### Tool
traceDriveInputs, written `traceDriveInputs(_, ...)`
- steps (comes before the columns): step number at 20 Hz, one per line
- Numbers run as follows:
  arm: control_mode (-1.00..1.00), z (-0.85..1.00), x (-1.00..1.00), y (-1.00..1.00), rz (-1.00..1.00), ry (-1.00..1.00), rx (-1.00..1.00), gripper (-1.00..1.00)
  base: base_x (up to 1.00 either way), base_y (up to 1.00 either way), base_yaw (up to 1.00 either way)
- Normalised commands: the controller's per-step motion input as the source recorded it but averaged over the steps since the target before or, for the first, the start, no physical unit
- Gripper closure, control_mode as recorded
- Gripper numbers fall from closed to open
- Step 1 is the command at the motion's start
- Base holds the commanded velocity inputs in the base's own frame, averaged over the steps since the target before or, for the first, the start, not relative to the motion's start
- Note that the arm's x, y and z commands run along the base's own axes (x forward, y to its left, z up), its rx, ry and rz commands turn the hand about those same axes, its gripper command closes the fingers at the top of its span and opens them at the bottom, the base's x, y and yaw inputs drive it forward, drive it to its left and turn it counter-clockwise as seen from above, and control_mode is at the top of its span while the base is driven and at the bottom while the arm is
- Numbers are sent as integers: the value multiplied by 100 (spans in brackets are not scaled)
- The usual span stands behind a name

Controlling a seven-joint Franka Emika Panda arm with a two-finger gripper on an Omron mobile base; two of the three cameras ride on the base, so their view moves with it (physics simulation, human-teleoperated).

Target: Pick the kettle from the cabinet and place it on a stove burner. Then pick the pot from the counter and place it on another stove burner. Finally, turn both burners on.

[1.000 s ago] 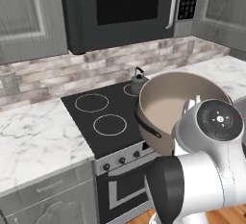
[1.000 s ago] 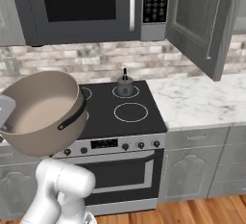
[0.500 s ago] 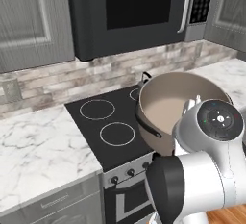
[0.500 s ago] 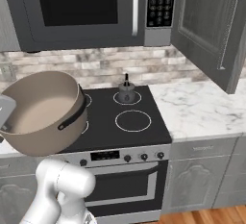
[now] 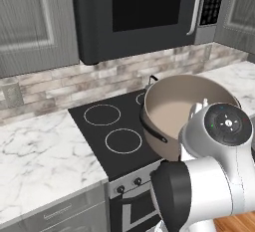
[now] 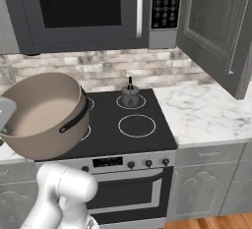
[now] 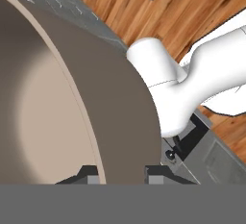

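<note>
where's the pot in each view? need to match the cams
Left base view: pot right of centre, above the stovetop's right side.
Right base view: pot at the left, over the stovetop's left side.
Hand view: pot wall across the left, gripper astride its rim.
Shared landmark: kettle on the back burner.

Arm (image 5: 219, 176) was glossy white w/ rounded, tubular links & a dark charcoal band at one joint. Nearest link ended in a round dark grey cap (image 5: 226, 124) w/ small green, red & blue marks around a white centre dot. From the right base cam, lower links (image 6: 61, 193) were plain white, smooth, bulbous. Two small dark grey finger tips (image 7: 86, 174) looked blocky, square-edged. No cables or screws could be made out.
</note>
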Motion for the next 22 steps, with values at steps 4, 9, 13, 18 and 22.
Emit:
traceDriveInputs(4,100,0,0,0,0,0,0,100,0,-18,2)
traceDriveInputs(9,100,0,0,0,0,0,0,100,6,-12,10)
traceDriveInputs(13,100,0,0,0,0,0,0,100,5,-23,18)
traceDriveInputs(18,100,0,0,0,0,0,0,100,0,-41,9)
traceDriveInputs(22,100,0,0,0,0,0,0,100,0,-44,0)
